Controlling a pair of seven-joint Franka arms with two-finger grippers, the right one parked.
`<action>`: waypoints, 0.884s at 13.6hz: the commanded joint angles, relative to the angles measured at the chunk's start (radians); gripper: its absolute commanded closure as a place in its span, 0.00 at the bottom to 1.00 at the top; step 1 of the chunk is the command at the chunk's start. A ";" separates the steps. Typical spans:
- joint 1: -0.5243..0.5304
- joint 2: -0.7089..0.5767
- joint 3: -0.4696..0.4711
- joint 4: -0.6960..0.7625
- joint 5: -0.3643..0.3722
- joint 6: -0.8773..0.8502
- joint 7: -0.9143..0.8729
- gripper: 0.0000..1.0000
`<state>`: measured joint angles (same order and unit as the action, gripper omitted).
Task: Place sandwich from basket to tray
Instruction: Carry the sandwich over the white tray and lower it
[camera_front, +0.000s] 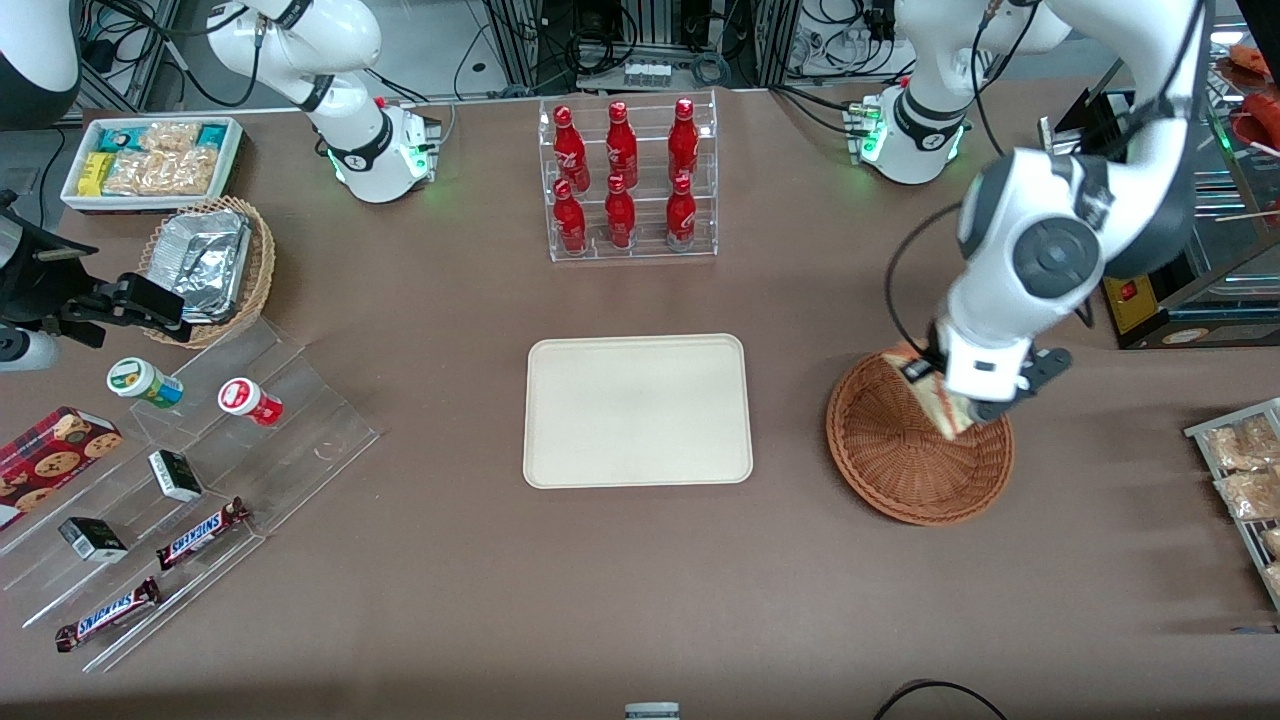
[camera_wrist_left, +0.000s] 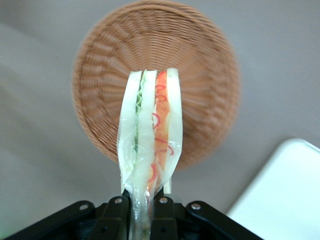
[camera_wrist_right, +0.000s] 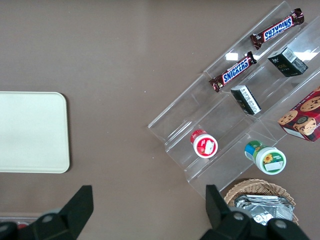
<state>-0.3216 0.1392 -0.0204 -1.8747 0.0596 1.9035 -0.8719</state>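
front view: left arm's gripper (camera_front: 962, 412) sits over the basket (camera_front: 900, 460), at the part of it farther from the camera, pinching the sandwich (camera_front: 935, 398). sandwich is tilted, its lower tip above the basket's inside; can't tell from here if it touches the weave. basket is on the brown tabletop (camera_front: 640, 580) toward the working arm's end, well apart from the tray (camera_front: 638, 410), which lies flat mid-table with nothing on it. rack of red bottles (camera_front: 628, 178) is farther from the camera than the tray. toward the parked arm's end: white bin of snack packets (camera_front: 152, 160), tan wicker basket with foil trays (camera_front: 208, 268), clear stepped stand (camera_front: 190, 490) with snickers bars (camera_front: 200, 533), small cups and small dark boxes. left wrist view: gripper (camera_wrist_left: 141, 202) fingers (camera_wrist_left: 116, 210) pressed onto the wrapped sandwich (camera_wrist_left: 150, 135), cut edge facing the camera, green layer on one side, pink/orange on the other. sandwich is clear of the basket (camera_wrist_left: 200, 80), which looks blurred and empty below it. a corner of the tray (camera_wrist_left: 285, 195) is beside the basket, not touching. right wrist view: tray (camera_wrist_right: 30, 131) edge, the stepped stand (camera_wrist_right: 235, 110) with snickers bars (camera_wrist_right: 232, 72), a red-lidded cup (camera_wrist_right: 203, 144), a green-lidded cup (camera_wrist_right: 266, 157), a cookie box (camera_wrist_right: 302, 119), and the foil-tray basket (camera_wrist_right: 260, 197).
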 joint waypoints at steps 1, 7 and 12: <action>-0.132 0.092 -0.004 0.116 0.003 -0.024 -0.033 1.00; -0.348 0.428 -0.003 0.428 0.014 -0.009 -0.162 1.00; -0.457 0.542 -0.001 0.448 0.019 0.210 -0.150 1.00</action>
<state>-0.7355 0.6331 -0.0354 -1.4710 0.0610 2.0687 -1.0205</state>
